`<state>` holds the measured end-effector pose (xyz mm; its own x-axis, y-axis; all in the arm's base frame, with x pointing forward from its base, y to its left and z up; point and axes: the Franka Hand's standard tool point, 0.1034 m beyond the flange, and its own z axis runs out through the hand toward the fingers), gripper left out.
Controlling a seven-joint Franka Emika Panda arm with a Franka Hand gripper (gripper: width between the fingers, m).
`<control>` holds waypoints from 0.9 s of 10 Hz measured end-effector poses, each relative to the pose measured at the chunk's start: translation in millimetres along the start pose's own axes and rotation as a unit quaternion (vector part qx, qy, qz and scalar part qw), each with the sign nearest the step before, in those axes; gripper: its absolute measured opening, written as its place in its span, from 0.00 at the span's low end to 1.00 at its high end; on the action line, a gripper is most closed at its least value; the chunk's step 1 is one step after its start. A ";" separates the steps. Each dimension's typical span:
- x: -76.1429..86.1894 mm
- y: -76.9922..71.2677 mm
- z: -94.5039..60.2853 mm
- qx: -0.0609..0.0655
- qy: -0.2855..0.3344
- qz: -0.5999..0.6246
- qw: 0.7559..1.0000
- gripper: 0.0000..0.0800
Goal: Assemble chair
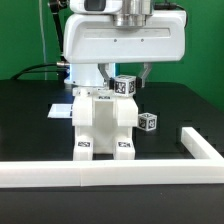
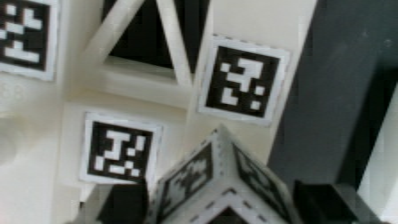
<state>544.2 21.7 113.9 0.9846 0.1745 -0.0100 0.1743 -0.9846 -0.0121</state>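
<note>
The partly joined white chair (image 1: 104,124) stands upright in the middle of the black table, with tags low on its front. In the wrist view its tagged panels (image 2: 238,80) fill the picture. A small white tagged cube (image 1: 124,86) sits at the chair's top on the exterior view's right side, and it also shows in the wrist view (image 2: 221,176). My gripper (image 1: 127,82) hangs straight above it with a dark finger against each side of the cube, shut on it. A second tagged cube (image 1: 148,122) lies on the table to the exterior view's right of the chair.
The low white border rail (image 1: 110,174) runs along the front and turns back at the exterior view's right (image 1: 200,146). The flat marker board (image 1: 60,110) lies on the table behind the chair on the exterior view's left.
</note>
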 end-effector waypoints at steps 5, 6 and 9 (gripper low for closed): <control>0.0 0.0 0.0 0.000 0.000 0.029 1.000 0.49; 0.0 -0.2 0.1 0.000 0.000 0.063 0.998 0.49; 0.0 -0.5 0.1 0.000 0.000 0.173 0.985 0.49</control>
<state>544.2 22.2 113.8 0.9851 -0.1716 -0.0138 -0.1717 -0.9851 -0.0087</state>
